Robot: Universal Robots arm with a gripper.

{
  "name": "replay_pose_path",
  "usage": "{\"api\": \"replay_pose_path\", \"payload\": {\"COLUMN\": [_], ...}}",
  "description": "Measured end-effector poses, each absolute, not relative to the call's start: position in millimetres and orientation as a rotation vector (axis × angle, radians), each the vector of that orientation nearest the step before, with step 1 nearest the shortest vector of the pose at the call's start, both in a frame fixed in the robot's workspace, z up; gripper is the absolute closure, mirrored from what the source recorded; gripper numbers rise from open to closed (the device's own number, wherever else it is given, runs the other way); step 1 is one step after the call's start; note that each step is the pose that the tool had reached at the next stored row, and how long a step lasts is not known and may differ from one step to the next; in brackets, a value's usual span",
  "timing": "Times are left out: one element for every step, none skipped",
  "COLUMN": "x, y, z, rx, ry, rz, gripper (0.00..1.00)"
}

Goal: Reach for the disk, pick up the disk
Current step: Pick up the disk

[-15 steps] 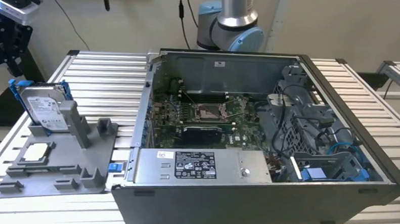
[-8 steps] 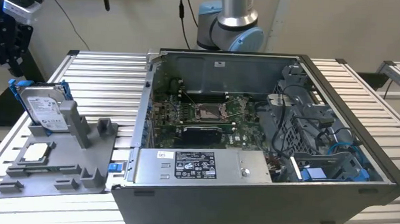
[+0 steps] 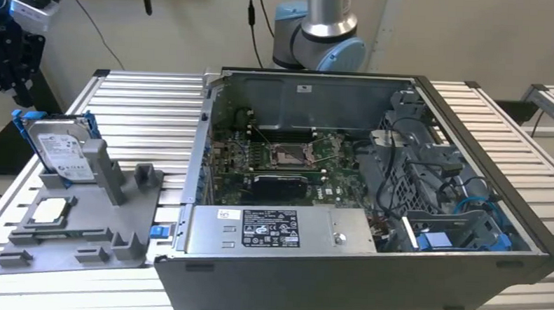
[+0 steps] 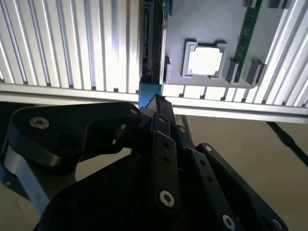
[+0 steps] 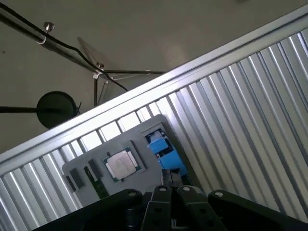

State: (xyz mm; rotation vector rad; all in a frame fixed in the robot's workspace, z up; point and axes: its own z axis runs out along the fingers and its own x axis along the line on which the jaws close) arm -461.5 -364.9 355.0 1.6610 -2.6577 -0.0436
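Disk: the disk [image 3: 60, 151] stands on end in a slot of the grey fixture [image 3: 76, 248]. It tilts back a little, with its white label toward the exterior camera and blue rails [image 3: 18, 126] down its sides.
Fixture's place: on the bench [image 3: 148, 100], by the edge at the exterior view's left, beside the open computer case [image 3: 346, 284].
Gripper: the gripper [image 3: 5, 73] hangs off that same bench edge, toward the far corner and higher than the disk's top. A clear gap shows between the two; nothing is held.
Jaws: they are closed.
Bearing: in the second wrist view the disk is edge-on, a thin dark band [image 4: 150, 43] running straight away from the gripper's tip [image 4: 154, 103]. It lies ahead of the gripper, inward from the bench edge and lower.
Long axis: upright in the slot, so the narrow top end is the part nearest the gripper.
Neighbour: the chip [image 4: 206, 60] lies flat in its own pocket of the fixture, beside the disk and apart from it.
Stage, as I judge it: the reach is under way, the disk is seated and ungrasped.
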Motion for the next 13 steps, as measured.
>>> {"api": "replay_pose_path", "payload": {"x": [-461.6, -461.5, -461.6, -461.6, -461.6, -461.6, -461.6, -461.6, -461.6, -461.6, -461.6, -461.6, -461.6], "y": [-364.9, -364.8, -364.8, -364.8, -364.8, -364.8, -364.8, -364.8, -364.8, -364.8, -364.8, -364.8, -364.8], "z": [354.7, 354.3, 354.0, 353.7, 353.6, 353.3, 353.2, 352.8, 352.6, 352.5, 352.5, 352.4, 352.2], "rx": [1.680, 1.705, 1.729, 1.754, 1.776, 1.800, 1.823, 1.868, 1.892, 1.912, 1.933, 1.954, 1.973], "ry": [-2.647, -2.632, -2.617, -2.600, -2.586, -2.570, -2.555, -2.523, -2.505, -2.489, -2.473, -2.456, -2.441], "rz": [-0.042, -0.041, -0.041, -0.040, -0.040, -0.039, -0.038, -0.036, -0.036, -0.036, -0.036, -0.035, -0.035], "gripper": [1.00, 1.00, 1.00, 1.00, 1.00, 1.00, 1.00, 1.00, 1.00, 1.00, 1.00, 1.00, 1.00]}}
